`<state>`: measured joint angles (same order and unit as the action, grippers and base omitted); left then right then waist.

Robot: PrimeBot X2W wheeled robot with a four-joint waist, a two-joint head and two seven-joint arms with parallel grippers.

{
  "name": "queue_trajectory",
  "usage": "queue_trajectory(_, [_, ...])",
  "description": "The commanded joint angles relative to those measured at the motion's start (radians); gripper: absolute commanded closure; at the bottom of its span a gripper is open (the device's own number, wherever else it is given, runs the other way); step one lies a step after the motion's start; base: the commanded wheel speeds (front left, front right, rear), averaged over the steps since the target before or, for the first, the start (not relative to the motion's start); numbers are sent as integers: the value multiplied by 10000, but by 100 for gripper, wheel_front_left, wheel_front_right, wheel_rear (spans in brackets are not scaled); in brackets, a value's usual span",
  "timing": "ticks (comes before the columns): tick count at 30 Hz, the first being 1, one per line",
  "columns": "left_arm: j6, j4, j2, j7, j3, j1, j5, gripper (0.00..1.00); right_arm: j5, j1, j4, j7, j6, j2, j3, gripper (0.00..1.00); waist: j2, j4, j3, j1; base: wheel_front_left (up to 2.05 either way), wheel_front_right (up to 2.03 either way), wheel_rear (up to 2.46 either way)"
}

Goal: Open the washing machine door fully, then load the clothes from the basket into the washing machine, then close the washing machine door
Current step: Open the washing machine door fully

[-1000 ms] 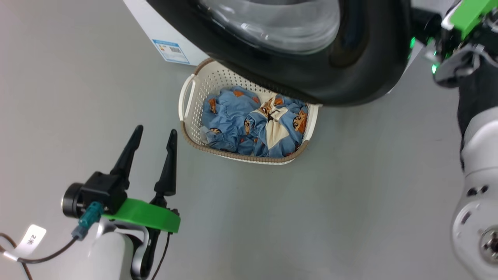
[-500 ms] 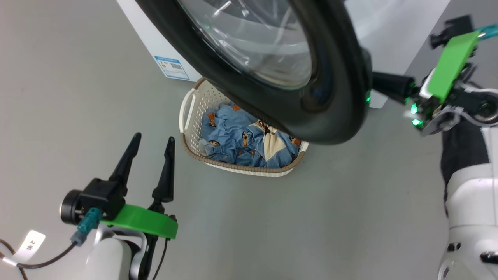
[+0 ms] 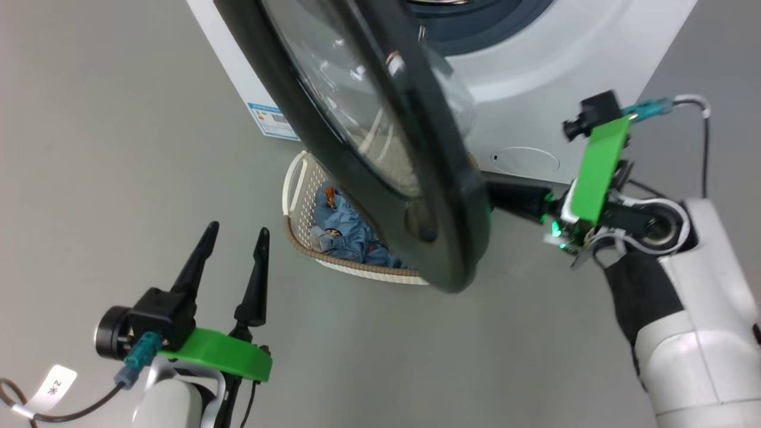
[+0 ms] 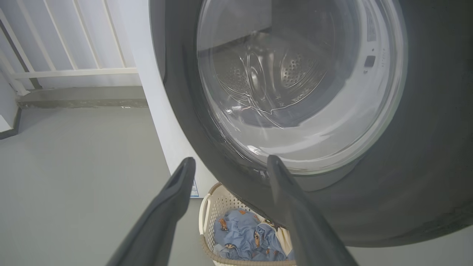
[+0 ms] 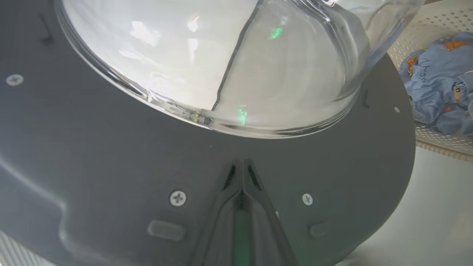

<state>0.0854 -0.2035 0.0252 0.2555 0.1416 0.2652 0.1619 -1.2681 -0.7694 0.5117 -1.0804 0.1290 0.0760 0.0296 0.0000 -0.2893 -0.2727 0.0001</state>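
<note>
The washing machine door [image 3: 380, 196], black-rimmed with a bulging glass centre, stands partly swung out from the white washing machine [image 3: 535, 89], nearly edge-on in the head view. My right gripper [image 3: 493, 199] is shut, its tips pressed against the door's dark inner face [image 5: 111, 155] just below the glass bowl [image 5: 221, 55]; the right gripper [image 5: 242, 164] holds nothing. The cream basket [image 3: 300, 199] sits on the floor under the door with the light-blue clothes [image 3: 345, 229] in it. My left gripper [image 3: 236, 233] hovers open and empty to the basket's left.
Grey floor lies all around. A blue label [image 3: 273, 119] marks the machine's side and a round filter cap [image 3: 526, 160] its lower front. White railing [image 4: 74, 70] stands behind to the left. The door overhangs most of the basket [image 4: 218, 207].
The door has swung further out and leftward, turning from face-on to nearly edge-on, with my shut right gripper following against its inner side. The left arm has hardly moved.
</note>
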Motion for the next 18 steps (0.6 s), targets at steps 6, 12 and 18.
queue_trajectory(6, [102,233,250,63,-363,-134,-156,0,-983,578,-561,674,17,-257,-1641,100,0,-60,192,0,0,0,0])
queue_trajectory(12, [127,283,250,63,-351,-145,-123,0,-1557,742,-565,1365,17,-257,-2767,100,0,-72,181,0,0,0,0])
queue_trajectory(18, [114,290,250,63,-328,-117,-74,0,-1924,722,-456,1820,17,-258,-3593,100,0,-90,146,0,0,0,0])
